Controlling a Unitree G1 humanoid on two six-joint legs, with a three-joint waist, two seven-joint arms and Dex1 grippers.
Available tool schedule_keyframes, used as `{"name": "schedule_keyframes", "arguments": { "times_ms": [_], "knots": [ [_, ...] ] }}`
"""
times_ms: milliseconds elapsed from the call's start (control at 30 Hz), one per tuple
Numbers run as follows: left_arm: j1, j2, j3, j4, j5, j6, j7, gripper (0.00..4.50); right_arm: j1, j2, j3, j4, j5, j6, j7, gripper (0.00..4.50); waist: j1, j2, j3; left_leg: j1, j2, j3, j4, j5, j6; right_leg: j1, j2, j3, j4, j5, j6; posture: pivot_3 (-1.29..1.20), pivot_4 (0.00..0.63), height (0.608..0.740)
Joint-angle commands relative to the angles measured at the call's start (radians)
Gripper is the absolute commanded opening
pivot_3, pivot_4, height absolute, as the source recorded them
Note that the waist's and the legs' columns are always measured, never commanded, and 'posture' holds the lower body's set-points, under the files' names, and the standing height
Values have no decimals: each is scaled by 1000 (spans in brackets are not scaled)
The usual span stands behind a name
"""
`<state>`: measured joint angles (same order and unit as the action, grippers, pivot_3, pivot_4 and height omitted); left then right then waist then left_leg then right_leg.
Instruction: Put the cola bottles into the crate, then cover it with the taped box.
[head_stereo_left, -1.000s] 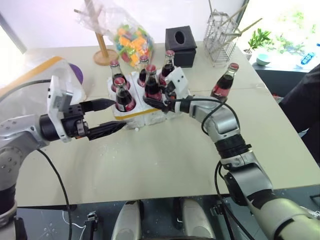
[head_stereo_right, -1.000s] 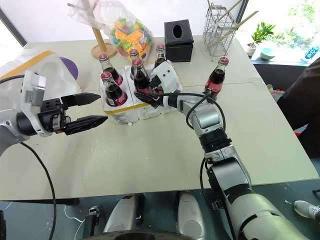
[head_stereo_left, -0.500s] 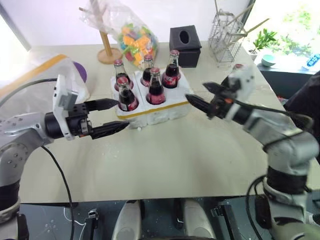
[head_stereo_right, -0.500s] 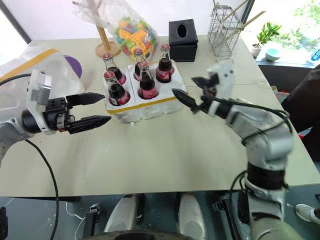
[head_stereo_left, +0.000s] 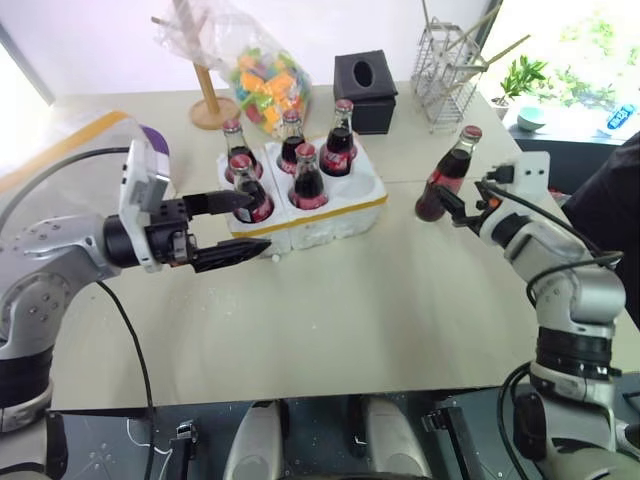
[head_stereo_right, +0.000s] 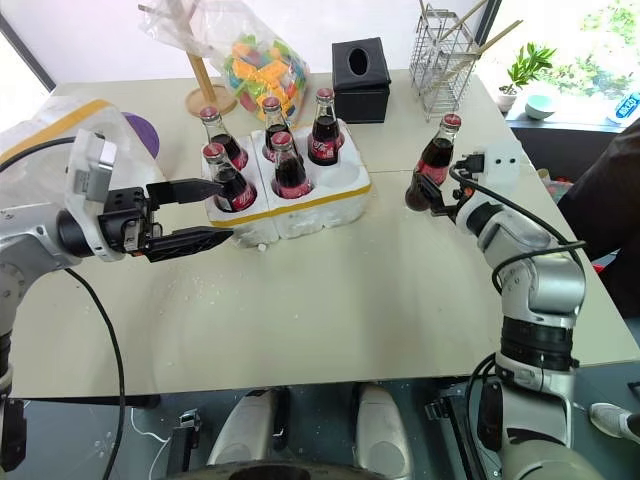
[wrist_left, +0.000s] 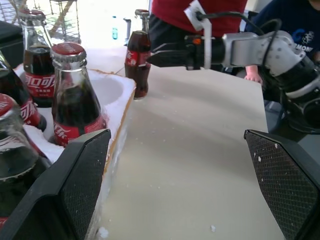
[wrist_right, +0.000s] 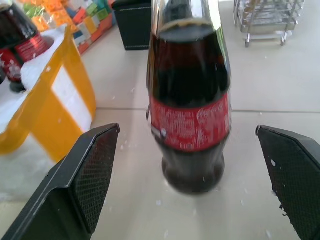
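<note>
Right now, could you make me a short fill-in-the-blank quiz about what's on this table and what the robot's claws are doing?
1. The crate holds ____ cola bottles.
2. One hole of the crate, the one nearest the lone bottle, is ____.
3. The right claw has its fingers ____ on either side of the lone bottle.
4. The left claw is open beside the crate and holds ____.

Missing words: five; empty; open; nothing

At the table's far edge you have a black cube-shaped tissue box (head_stereo_left: 364, 90), a clear plastic bag of colourful blocks (head_stereo_left: 262, 75) beside a wooden stand (head_stereo_left: 205, 100), and a wire utensil rack (head_stereo_left: 450, 75) on the pale beige table (head_stereo_left: 380, 320).
</note>
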<state>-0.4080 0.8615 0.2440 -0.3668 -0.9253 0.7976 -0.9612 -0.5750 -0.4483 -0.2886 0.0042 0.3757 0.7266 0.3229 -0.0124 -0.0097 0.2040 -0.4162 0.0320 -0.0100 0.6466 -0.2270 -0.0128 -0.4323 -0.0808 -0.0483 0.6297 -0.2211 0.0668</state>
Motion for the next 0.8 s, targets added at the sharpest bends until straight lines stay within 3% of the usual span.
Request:
{"name": "schedule_keyframes", "arguments": {
  "times_ms": [33, 167, 267, 333, 533, 667, 800],
  "knots": [
    [-17, 2, 6, -27, -6, -12, -1, 4500, -79, 3, 28, 144, -36, -115, 25, 4460, -1, 0, 0, 0, 0, 0, 0, 0, 0, 0, 0, 0, 0, 0, 0, 0, 150, 740],
    [-10, 5, 15, -39, -14, -8, 7, 4500, -170, 6, 46, 371, -73, -232, 41, 4460, -2, 0, 0, 0, 0, 1, 0, 0, 0, 0, 0, 1, 0, 0, 0, 0, 150, 740],
    [-2, 9, 28, -47, -18, -5, 16, 4500, -198, 4, 58, 437, -86, -298, 60, 3651, -1, 0, 0, 0, 0, 1, 0, 0, 0, 0, 0, 1, 0, 1, 2, 0, 150, 740],
    [3, 11, 37, -54, -23, -2, 24, 4500, -197, 0, 64, 416, -79, -323, 88, 2755, 0, 0, 0, 0, 0, 1, 0, 0, 0, 0, 0, 1, 0, 1, 3, 0, 150, 740],
    [55, 16, 82, -75, -39, 0, 49, 4500, -232, 10, 18, 61, 143, -266, 223, 2782, -7, 6, 4, -3, 0, 3, -1, 0, 0, -6, 0, 4, 2, 2, 4, 0, 150, 740],
    [63, 13, 80, -82, -42, -3, 59, 4500, -270, 30, 48, -29, 245, -160, 248, 2782, -5, 6, 4, -6, 1, 4, -1, 0, 0, -11, 3, 6, 5, 3, 5, 0, 150, 740],
    [55, 9, 72, -78, -38, -7, 62, 4500, -274, 47, 127, -48, 227, -129, 268, 2782, -1, 5, 3, -6, 1, 4, 0, 0, 0, -10, 3, 6, 3, 3, 5, 0, 150, 740]
  ]
}}
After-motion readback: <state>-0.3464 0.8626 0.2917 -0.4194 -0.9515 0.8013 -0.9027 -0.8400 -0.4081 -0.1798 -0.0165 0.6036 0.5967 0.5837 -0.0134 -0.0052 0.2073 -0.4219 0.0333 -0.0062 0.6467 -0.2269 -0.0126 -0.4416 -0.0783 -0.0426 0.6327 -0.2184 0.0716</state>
